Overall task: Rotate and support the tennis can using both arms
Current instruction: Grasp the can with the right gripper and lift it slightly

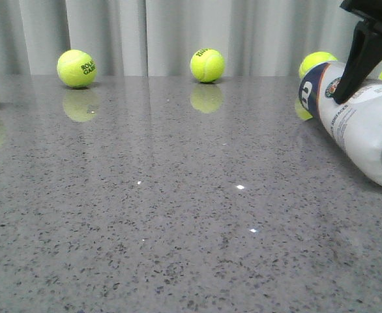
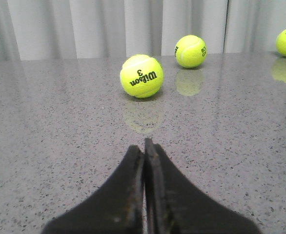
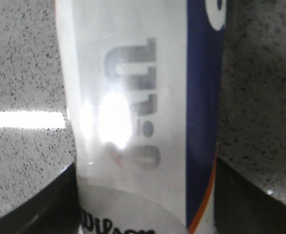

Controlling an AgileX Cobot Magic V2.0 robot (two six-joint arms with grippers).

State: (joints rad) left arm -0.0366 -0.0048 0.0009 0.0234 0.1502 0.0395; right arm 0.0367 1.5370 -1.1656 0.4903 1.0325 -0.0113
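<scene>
With the right gripper straddling the frosted plastic, navy-labelled tennis can lying at the frame's right edge, its grip unclear, and the left gripper pinched closed elsewhere, the round tube risked rolling away.

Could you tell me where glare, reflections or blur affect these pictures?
Front view: the polished table mirrors the balls and shows small bright glints. Right wrist view: the can is close, blurred, with a white glare patch. Left wrist view: sharp, only soft ball reflections.
</scene>
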